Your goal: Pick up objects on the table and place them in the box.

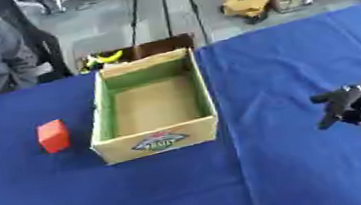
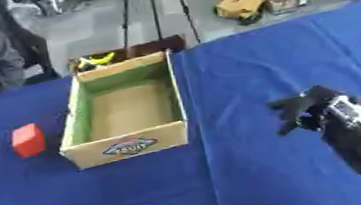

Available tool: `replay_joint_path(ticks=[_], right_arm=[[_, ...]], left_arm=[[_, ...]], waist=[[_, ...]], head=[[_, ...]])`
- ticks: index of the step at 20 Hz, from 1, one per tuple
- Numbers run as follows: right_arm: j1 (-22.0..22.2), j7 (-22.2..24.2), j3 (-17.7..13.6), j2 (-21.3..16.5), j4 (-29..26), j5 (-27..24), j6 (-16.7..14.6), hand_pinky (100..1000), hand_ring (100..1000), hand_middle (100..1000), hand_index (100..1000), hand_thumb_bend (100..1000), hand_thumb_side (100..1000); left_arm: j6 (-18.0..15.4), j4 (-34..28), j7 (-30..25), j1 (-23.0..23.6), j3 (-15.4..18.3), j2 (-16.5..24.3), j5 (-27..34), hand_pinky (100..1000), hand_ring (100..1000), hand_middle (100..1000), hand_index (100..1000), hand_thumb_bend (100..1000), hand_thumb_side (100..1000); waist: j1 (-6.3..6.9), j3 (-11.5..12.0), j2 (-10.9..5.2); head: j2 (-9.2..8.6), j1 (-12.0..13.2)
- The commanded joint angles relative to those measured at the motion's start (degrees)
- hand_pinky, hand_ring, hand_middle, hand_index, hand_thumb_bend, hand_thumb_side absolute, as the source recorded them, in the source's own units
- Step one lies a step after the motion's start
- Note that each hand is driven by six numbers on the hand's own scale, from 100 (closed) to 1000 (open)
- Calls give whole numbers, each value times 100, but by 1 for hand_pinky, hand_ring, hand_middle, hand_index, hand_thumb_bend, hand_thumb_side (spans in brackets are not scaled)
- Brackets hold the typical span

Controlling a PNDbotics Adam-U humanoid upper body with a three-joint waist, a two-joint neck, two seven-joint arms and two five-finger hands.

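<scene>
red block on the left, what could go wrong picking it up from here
The red block sits left of the box, while the right hand is on the far side. Reaching across, the arm could knock the box. The block also stands close to the box wall, leaving little room for fingers.

Soft, even daylight; both views slightly blurred.

No glare falls on the blue tablecloth (image 1: 284, 59); the cardboard box (image 1: 156, 143) casts a faint shadow at its base. The right hand (image 2: 308, 106) smears darkly, and the background floor washes out pale.
</scene>
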Motion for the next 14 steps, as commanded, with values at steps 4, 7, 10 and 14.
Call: replay_joint_path(ticks=[4,7,10,14], right_arm=[[-20,5,-4,-62,-79,-24,1,576,825,539,549,100,839],[-11,9,2,-55,-70,-25,7,577,825,539,549,100,841],[-9,33,21,-71,-76,-17,2,576,825,539,549,100,842],[-6,71,56,-92,-65,1,12,576,826,539,548,100,846]], left_arm=[[117,348,-385,-445,-83,523,-388,607,864,723,806,100,779],[168,741,-729,-775,-192,762,-747,620,860,735,817,104,690],[170,1317,-1104,-1218,-339,964,-1235,637,850,742,825,189,582],[48,2334,-1551,-1882,-545,1002,-2098,654,838,753,830,291,453]], waist=[[-15,-13,-89],[-17,-41,-101],[-11,-72,-102],[23,-130,-107]], head=[[-16,16],[-29,30],[-13,37],[3,54]])
